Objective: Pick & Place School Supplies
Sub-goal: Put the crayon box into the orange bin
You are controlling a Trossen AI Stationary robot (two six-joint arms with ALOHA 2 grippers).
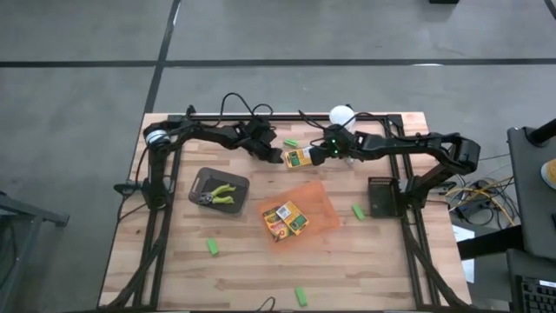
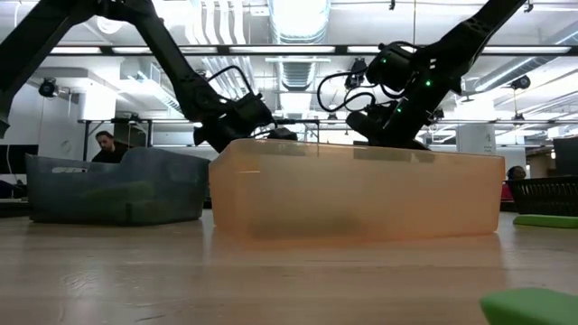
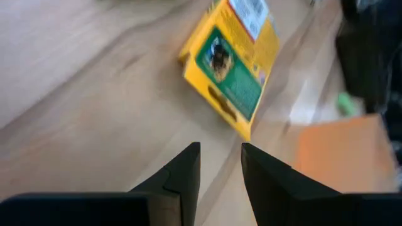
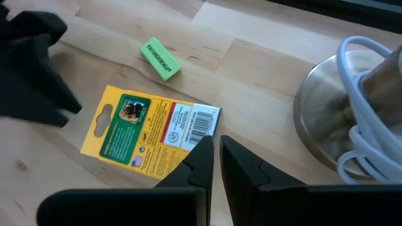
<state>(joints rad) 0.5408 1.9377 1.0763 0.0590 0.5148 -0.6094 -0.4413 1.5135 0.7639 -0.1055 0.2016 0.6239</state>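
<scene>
A yellow-and-green crayon box (image 1: 300, 158) lies flat on the wood between my two grippers, also seen in the left wrist view as the box (image 3: 232, 63) and in the right wrist view as the box (image 4: 151, 135). My left gripper (image 1: 273, 156) (image 3: 220, 150) hovers just to its left, narrowly open and touching nothing. My right gripper (image 1: 325, 154) (image 4: 217, 147) is shut, its tips at the box's barcode end. Two more crayon boxes (image 1: 287, 219) lie in the orange tray (image 1: 320, 202). One plier-like tool lies in a grey tray (image 1: 204, 178). A green piece (image 4: 160, 59) lies beyond the box. My right gripper's shut fingertips (image 4: 204, 150) stand over the crayon box's barcode end (image 4: 191, 125), coming from the table's right side and slanting down. I cannot tell whether they touch it. The box lies flat on the table.
The white lamp head (image 1: 341, 114) and its metal base (image 4: 339, 119) with coiled cable stand close behind my right gripper. Loose green pieces lie at the far middle (image 1: 291, 143), right (image 1: 357, 210), near left (image 1: 211, 248) and near edge (image 1: 301, 296). A person (image 2: 108, 146) sits in the room beyond.
</scene>
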